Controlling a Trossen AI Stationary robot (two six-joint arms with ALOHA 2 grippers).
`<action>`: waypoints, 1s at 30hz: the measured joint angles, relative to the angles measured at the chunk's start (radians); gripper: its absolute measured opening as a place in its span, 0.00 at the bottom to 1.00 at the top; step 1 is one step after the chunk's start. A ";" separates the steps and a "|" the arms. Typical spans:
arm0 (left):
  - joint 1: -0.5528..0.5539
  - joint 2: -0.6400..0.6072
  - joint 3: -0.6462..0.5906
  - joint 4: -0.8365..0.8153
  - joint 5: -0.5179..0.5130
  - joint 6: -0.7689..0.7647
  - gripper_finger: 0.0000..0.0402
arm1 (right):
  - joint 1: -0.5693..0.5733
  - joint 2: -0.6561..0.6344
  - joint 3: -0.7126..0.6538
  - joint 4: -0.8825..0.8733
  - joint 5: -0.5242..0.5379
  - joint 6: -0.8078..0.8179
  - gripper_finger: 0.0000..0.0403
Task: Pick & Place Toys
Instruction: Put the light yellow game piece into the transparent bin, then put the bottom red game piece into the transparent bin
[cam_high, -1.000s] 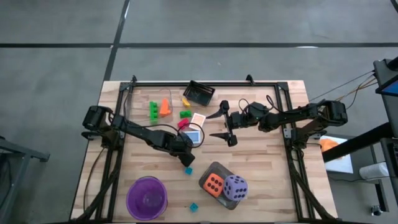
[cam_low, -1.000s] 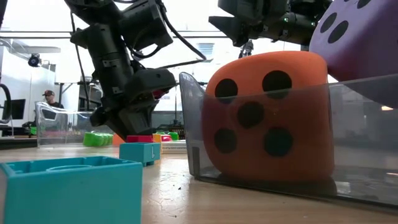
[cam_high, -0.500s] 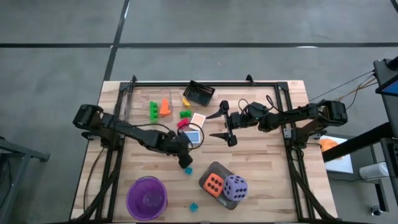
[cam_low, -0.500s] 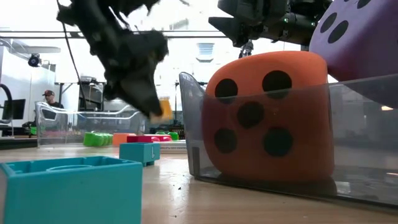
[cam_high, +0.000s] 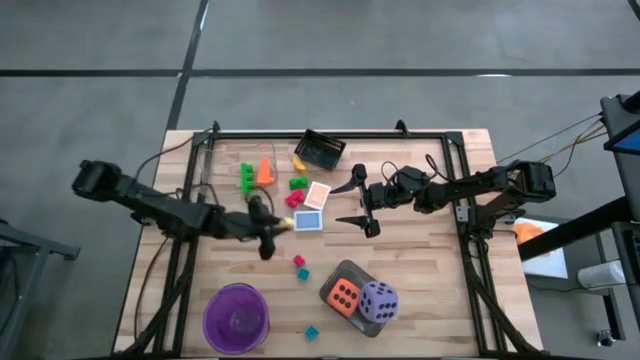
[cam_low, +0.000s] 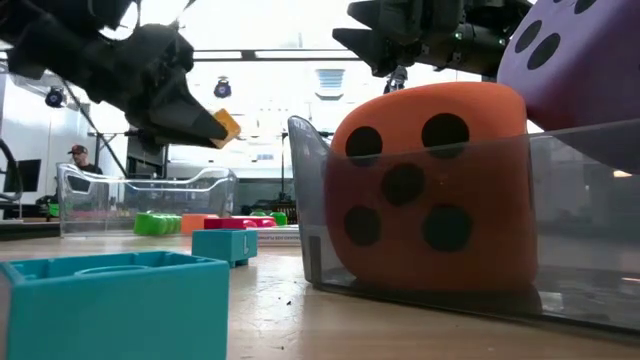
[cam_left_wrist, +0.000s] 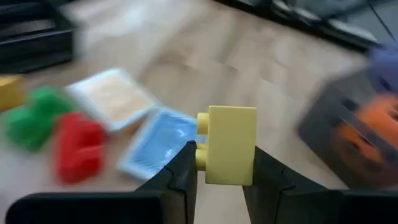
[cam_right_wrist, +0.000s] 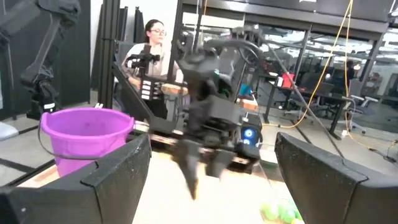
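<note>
Your left gripper (cam_left_wrist: 219, 163) is pinching the yellow block (cam_left_wrist: 227, 145) above the desk (cam_high: 420, 250), with the purple bowl (cam_high: 236, 318) lying nearer its own side. Your right gripper (cam_high: 358, 205) is waiting mid-desk, fingers spread.

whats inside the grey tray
Two foam dice fill the grey tray: an orange die and a purple die, side by side. They cover the tray floor, so anything beneath them cannot be seen.

Light wooden table (cam_high: 420, 260): purple plastic bowl (cam_high: 236, 318), grey tray (cam_high: 350, 272), black basket (cam_high: 321, 149), scattered coloured plastic blocks (cam_high: 246, 177), two white-edged cards (cam_high: 310, 220).
</note>
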 joint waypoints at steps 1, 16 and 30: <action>0.017 -0.029 -0.017 0.000 -0.005 -0.015 0.23 | 0.000 0.000 0.000 0.004 0.001 0.000 0.84; 0.379 -0.241 0.094 -0.562 -0.058 -0.068 0.23 | 0.000 0.001 0.000 0.012 0.002 0.000 0.84; 0.502 -0.238 0.101 -0.693 0.086 -0.073 0.60 | 0.000 0.001 0.000 0.011 0.002 0.000 0.84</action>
